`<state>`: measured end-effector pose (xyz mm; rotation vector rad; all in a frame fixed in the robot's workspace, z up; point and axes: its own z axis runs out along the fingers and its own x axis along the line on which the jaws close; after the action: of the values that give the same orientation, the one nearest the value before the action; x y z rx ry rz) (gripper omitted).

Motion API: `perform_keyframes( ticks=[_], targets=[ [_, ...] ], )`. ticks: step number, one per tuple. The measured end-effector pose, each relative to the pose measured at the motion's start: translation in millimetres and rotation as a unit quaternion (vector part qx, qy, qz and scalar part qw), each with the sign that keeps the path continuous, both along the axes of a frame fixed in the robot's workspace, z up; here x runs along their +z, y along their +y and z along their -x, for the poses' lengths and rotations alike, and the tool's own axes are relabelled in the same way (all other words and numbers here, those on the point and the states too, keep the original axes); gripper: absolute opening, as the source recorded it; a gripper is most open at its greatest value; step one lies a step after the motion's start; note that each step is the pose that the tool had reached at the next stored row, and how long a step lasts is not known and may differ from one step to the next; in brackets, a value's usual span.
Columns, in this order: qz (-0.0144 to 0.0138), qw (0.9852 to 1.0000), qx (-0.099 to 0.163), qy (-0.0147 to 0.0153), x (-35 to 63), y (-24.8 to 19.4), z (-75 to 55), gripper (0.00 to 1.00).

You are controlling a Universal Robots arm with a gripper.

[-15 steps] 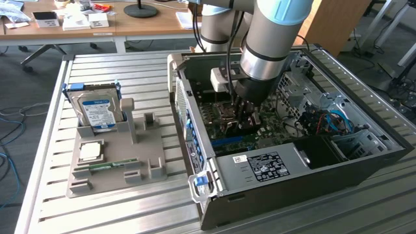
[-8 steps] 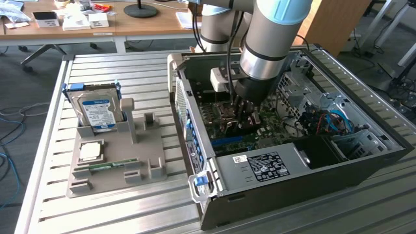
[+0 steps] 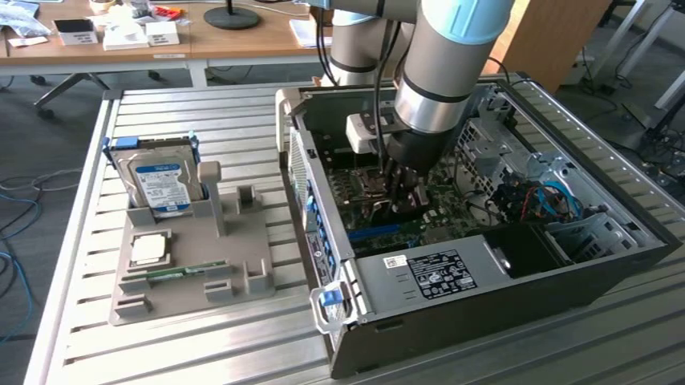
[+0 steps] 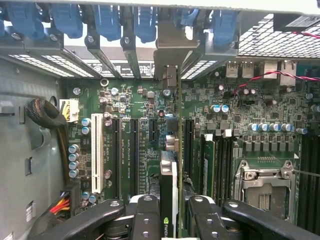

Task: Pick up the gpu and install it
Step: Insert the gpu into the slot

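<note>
The gpu [image 4: 168, 175] stands on edge between my fingers, showing its thin green board, black cooler and a green logo. Its silver end bracket [image 4: 172, 55] reaches up to the rear slot openings with blue latches [image 4: 107, 22]. My gripper [image 4: 169, 212] is shut on the card's top edge, holding it over a black expansion slot [image 4: 176, 145] of the green motherboard [image 4: 130, 100]. In the exterior view the gripper [image 3: 405, 191] is deep inside the open computer case [image 3: 321, 208], low over the motherboard; whether the card sits in the slot I cannot tell.
A white slot [image 4: 96, 150], memory slots [image 4: 210, 155] and the processor socket [image 4: 263, 187] flank the card. The power supply [image 3: 434, 273] and cables [image 3: 541, 200] crowd the case. Outside, a grey holder [image 3: 192, 265] carries a hard drive [image 3: 160, 180], a chip [image 3: 147, 249] and a memory stick [image 3: 176, 273].
</note>
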<state>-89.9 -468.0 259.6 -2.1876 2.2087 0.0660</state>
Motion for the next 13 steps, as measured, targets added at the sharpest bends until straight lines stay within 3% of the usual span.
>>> perform_keyframes(
  ticks=[13],
  targets=[
    [-0.0003, 1.0, 0.0, -0.0002, -4.4, 0.1, 0.0, 0.27]
  ],
)
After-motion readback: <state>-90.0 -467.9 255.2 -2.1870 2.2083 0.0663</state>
